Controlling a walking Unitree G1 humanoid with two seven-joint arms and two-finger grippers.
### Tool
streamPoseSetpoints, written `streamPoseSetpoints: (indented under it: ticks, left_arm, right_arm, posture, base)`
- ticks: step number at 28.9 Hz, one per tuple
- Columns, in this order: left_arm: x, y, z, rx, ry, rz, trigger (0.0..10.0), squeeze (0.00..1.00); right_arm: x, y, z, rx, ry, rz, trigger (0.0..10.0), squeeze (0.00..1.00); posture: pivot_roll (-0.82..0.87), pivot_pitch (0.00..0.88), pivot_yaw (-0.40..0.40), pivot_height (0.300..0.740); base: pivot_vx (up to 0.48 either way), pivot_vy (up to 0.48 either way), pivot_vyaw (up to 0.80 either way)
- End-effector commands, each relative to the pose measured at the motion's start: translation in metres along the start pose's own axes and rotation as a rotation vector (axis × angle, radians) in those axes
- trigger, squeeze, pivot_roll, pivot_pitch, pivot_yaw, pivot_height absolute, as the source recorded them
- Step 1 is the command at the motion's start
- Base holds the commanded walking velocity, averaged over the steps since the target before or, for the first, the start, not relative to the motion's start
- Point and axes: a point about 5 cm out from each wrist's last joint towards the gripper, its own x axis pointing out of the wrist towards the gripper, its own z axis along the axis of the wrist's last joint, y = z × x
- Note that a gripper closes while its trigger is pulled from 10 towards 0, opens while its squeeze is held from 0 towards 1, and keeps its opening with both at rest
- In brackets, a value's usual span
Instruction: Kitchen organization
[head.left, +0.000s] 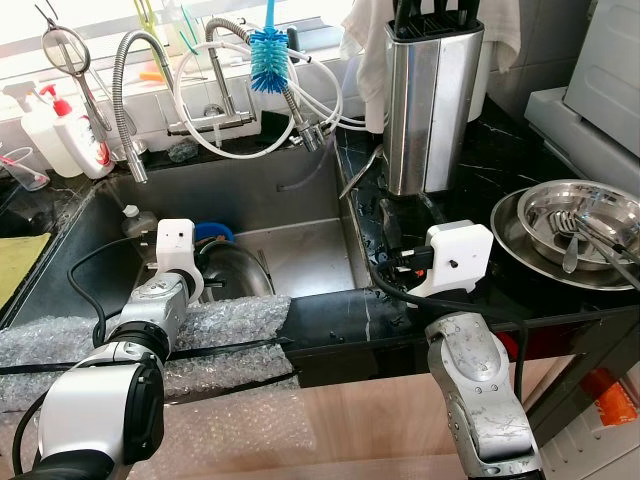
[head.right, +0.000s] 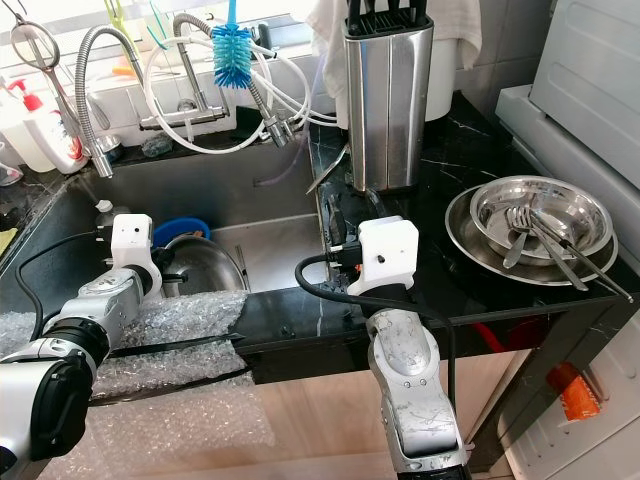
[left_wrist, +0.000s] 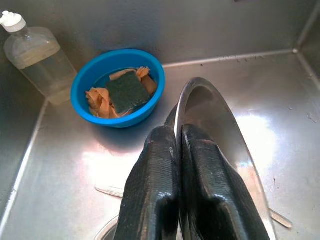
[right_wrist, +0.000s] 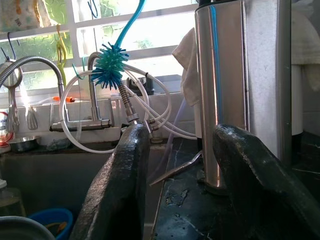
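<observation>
Left gripper (left_wrist: 179, 150): down in the sink (left_wrist: 280, 80), fingers pinched on the rim of a steel plate (left_wrist: 215, 115) standing on edge. Just beyond its fingertips: blue bowl (left_wrist: 117, 87) holding a green scouring pad (left_wrist: 127, 91); a clear bottle (left_wrist: 37, 57) beside the bowl, against the sink wall. Right gripper (right_wrist: 177, 165): over the black counter (head.left: 500, 150), fingers spread wide, holding nothing. Ahead of it: steel knife block (head.left: 432, 100). To its right: stacked steel dishes (head.left: 575, 225) with cutlery.
</observation>
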Motion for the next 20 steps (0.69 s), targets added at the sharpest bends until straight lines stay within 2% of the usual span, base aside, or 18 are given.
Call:
streamPoseSetpoints:
  ticks: [1,8,9,11,13,17,20]
  left_arm:
    - [0.000,0.003,0.003,0.001,0.013,0.006,10.0,1.00]
    - [0.000,0.003,0.003,0.005,0.021,0.001,10.0,1.00]
    - [0.000,0.003,0.003,0.006,0.021,0.001,10.0,0.97]
    - [0.000,0.004,0.005,0.012,0.012,0.010,10.0,0.00]
    - [0.000,0.004,0.006,0.015,0.003,0.019,10.0,0.00]
    - [-0.001,0.010,0.018,0.053,-0.100,0.082,10.0,0.00]
    - [-0.004,0.014,0.034,0.038,-0.231,0.120,10.0,0.00]
  right_arm:
    - [0.001,0.006,0.003,0.004,-0.011,0.017,10.0,0.00]
    - [0.001,0.005,0.003,0.004,-0.009,0.017,10.0,0.00]
    - [0.002,0.005,0.003,0.004,-0.009,0.017,10.0,0.00]
    - [0.001,0.005,0.002,0.003,-0.009,0.016,10.0,0.00]
    - [0.001,0.005,0.002,0.004,-0.008,0.015,10.0,0.00]
    - [0.001,0.005,0.002,0.000,-0.005,0.014,10.0,0.00]
    - [0.000,0.004,0.001,0.000,-0.003,0.013,10.0,0.00]
  posture:
    - [-0.07,0.005,0.169,0.740]
    - [-0.07,0.011,0.169,0.740]
    - [-0.07,0.011,0.169,0.740]
    - [-0.07,0.011,0.168,0.740]
    - [-0.07,0.011,0.168,0.740]
    - [-0.07,0.011,0.167,0.740]
    - [-0.07,0.012,0.159,0.740]
  base:
    - [0.000,0.000,0.00]
    - [0.000,0.000,0.00]
    - [0.000,0.000,0.00]
    - [0.000,0.000,0.00]
    - [0.000,0.000,0.00]
    - [0.000,0.000,0.00]
    - [0.000,0.000,0.00]
